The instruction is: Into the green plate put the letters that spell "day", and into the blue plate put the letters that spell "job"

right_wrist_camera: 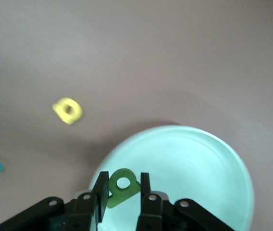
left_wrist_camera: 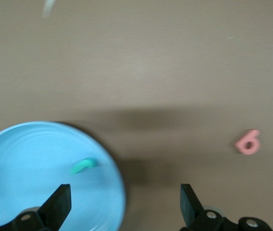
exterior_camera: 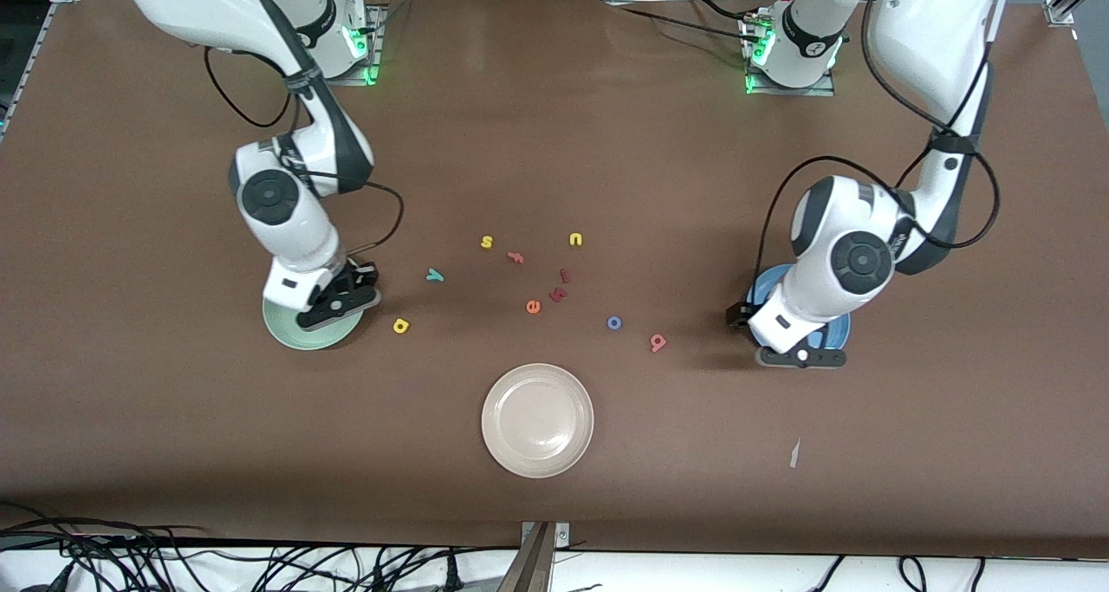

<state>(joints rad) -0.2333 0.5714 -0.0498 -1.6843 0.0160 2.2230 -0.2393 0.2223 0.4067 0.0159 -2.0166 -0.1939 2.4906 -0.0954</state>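
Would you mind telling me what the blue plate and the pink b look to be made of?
The blue plate looks like smooth plastic or glazed ware: faint concentric rings and a soft sheen show; which one is unclear. The pink b looks like matte foam: flat cut-out shape, no shine, though that is a guess.

Robotics lab setup. Brown table (exterior_camera: 554, 141) with two white robot arms bolted on at metal base plates (exterior_camera: 788, 81) with green status lights, aluminium frame rails (exterior_camera: 1070, 3) at the corners, and loose black cables (exterior_camera: 260, 562) along the table edge.
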